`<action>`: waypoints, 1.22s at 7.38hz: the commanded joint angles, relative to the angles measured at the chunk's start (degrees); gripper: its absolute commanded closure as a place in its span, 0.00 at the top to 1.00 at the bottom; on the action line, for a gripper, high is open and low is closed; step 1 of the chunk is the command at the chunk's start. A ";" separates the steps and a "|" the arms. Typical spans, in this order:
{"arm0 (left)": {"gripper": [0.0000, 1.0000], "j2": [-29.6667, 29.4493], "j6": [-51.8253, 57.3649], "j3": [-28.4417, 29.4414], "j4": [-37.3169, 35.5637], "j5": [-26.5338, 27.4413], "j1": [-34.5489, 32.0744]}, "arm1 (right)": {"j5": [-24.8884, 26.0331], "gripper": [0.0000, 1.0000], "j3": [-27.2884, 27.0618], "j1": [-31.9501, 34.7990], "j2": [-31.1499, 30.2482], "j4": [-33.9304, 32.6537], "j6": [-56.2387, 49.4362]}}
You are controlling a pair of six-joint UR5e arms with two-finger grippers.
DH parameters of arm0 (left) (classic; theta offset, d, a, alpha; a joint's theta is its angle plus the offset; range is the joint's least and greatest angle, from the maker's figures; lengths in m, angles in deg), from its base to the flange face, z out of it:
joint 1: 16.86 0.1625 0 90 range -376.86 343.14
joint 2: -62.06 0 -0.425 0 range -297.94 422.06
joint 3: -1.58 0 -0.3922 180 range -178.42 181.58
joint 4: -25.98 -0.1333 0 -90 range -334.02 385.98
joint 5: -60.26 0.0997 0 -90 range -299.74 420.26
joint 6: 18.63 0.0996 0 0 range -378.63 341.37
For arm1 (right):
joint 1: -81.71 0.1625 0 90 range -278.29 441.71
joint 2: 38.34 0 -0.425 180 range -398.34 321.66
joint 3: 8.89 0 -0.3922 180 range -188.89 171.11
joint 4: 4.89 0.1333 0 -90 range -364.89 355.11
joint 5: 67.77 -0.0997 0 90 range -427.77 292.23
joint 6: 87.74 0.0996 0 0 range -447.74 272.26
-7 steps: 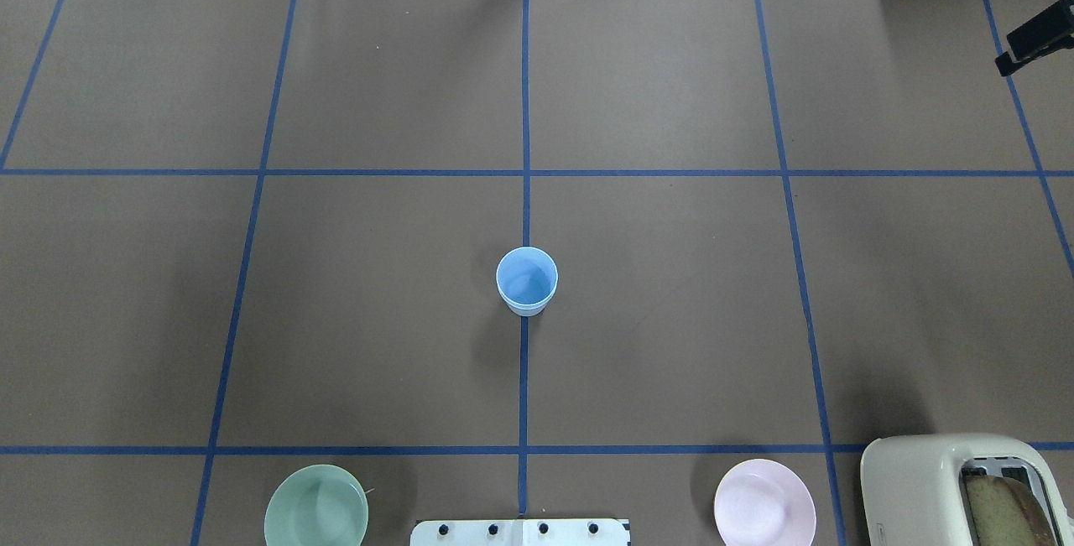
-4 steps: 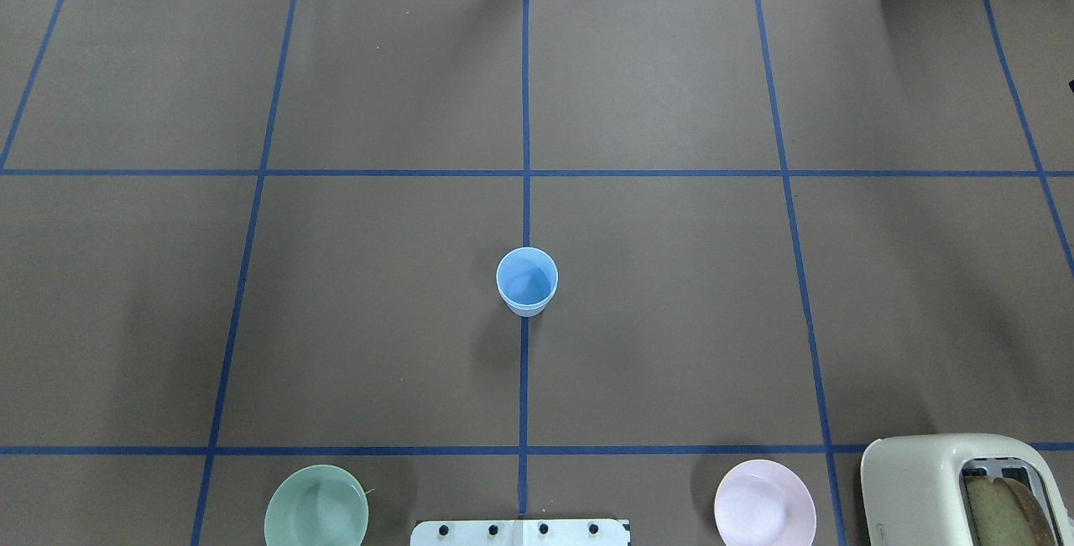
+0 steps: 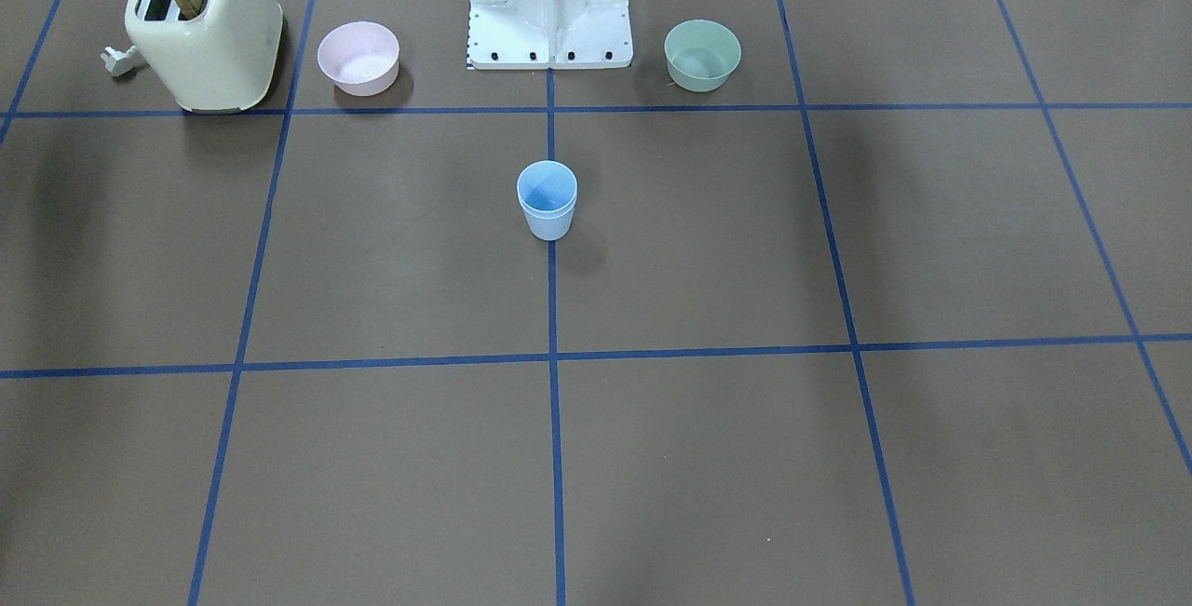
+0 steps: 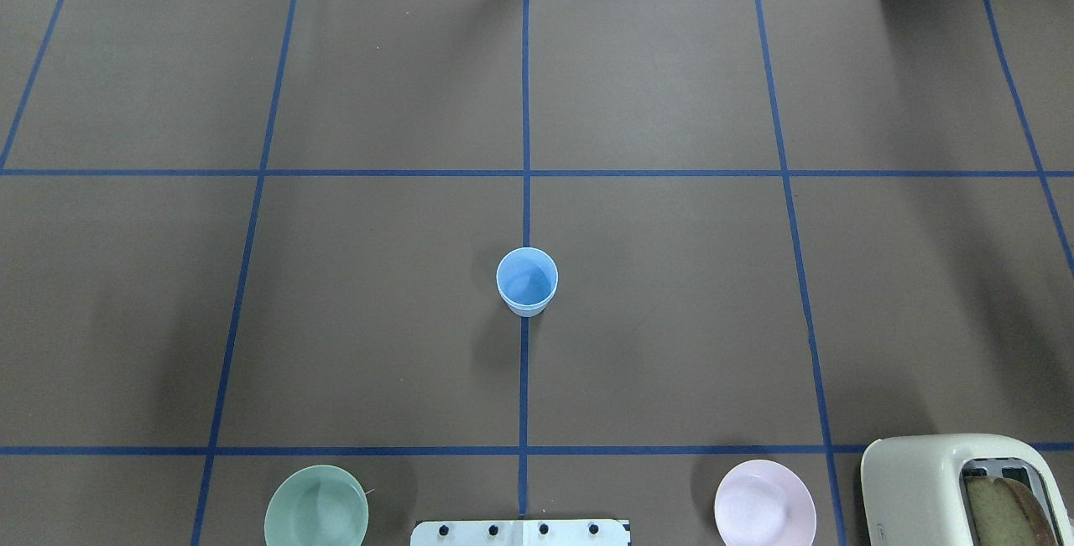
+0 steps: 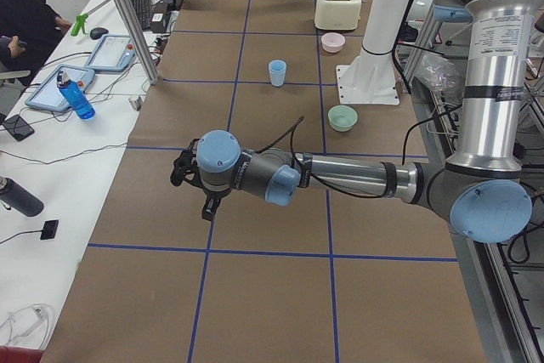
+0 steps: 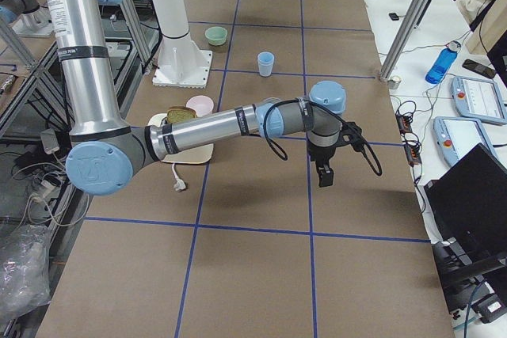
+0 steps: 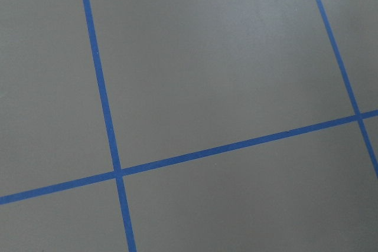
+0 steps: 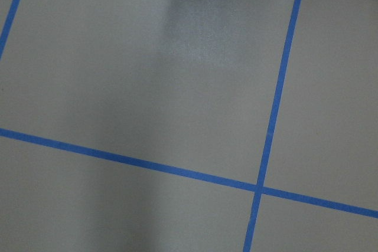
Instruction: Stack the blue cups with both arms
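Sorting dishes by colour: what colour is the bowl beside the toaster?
The small round bowl is pale pink, clearest in the front-facing view.

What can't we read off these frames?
- Left hand: seen only in exterior left, small and dark; open, but how wide is unclear.
- Right hand: seen only in exterior right, same problem.
- Blue cups: one or two nested is unsure; the outer wall hides any inner cup, and overhead shows only the mouth.
- Toaster: cut off by overhead's bottom-right corner.
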 commanded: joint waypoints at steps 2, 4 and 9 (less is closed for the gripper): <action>0.98 0.11 0.04 0.16 0.03 0.08 -0.02 | 0.03 1.00 5.24 0.04 2.44 2.32 1.76; 0.98 0.46 0.12 0.60 -0.06 0.17 -0.02 | 0.55 1.00 7.95 -0.05 2.71 5.63 1.77; 0.98 2.93 0.83 3.24 4.07 0.08 -1.69 | 0.64 1.00 11.31 -0.05 2.71 9.61 1.77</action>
